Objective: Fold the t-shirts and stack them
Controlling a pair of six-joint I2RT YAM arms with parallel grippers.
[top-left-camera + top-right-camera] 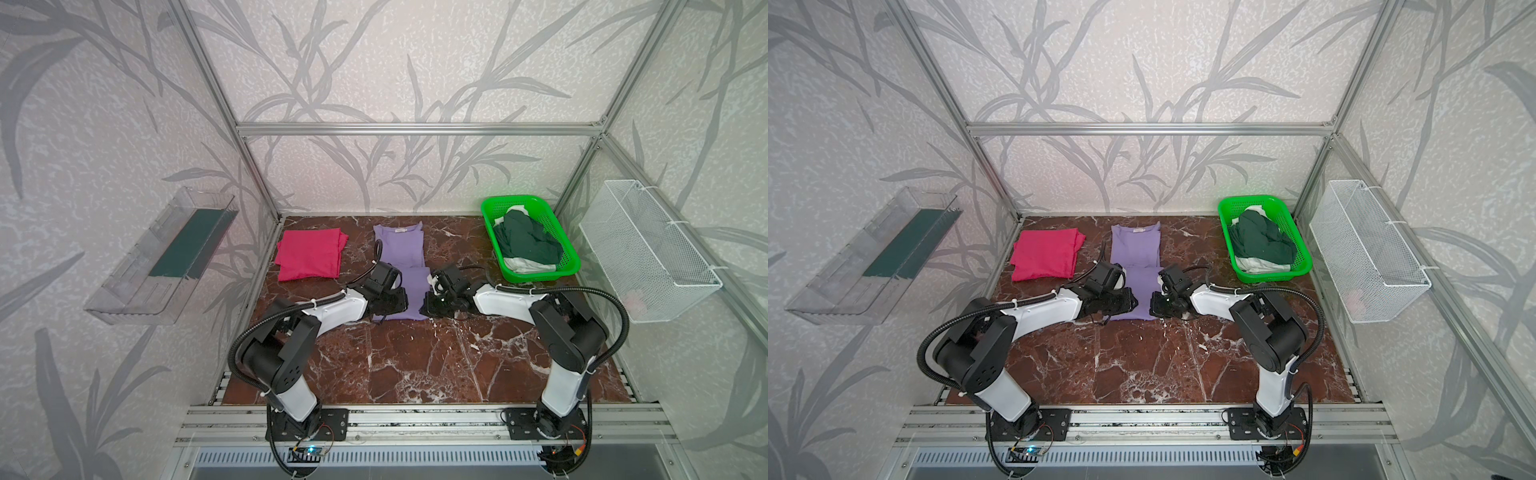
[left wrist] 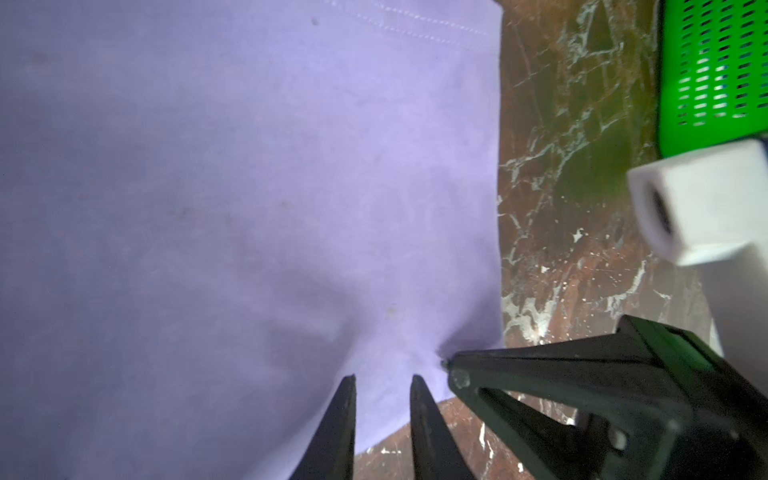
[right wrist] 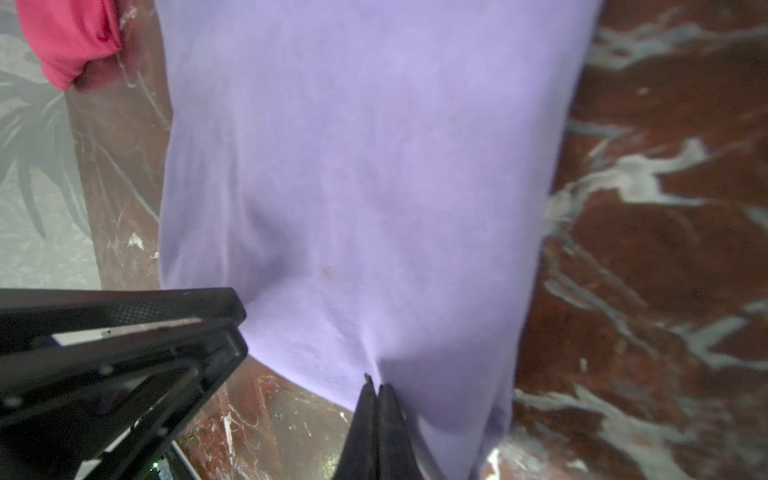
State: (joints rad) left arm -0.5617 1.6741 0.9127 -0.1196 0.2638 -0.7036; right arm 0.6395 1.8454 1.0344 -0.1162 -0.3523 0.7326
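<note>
- Step in hand: cross-fold of the purple t-shirt [image 1: 401, 266], lying mid-table [image 1: 415, 365] between the folded red t-shirt [image 1: 309, 254] and the basket [image 1: 530, 237].
- Right gripper [image 3: 376, 388]: clenched on the near hem.
- Left gripper [image 2: 382, 380]: jaws parted astride the hem, not yet clamped.
- Next move probably calls for opening both grippers and letting go of the hem.

marble table [image 1: 415, 365]: tees [image 1: 309, 254], basket [image 1: 536, 272]

Soft even light, faint shadows, wrist views blurred, edges warped

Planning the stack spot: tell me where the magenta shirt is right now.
In both top views the folded magenta shirt lies flat on the marble table, far left near the back wall, just left of the lavender shirt and apart from it.
</note>
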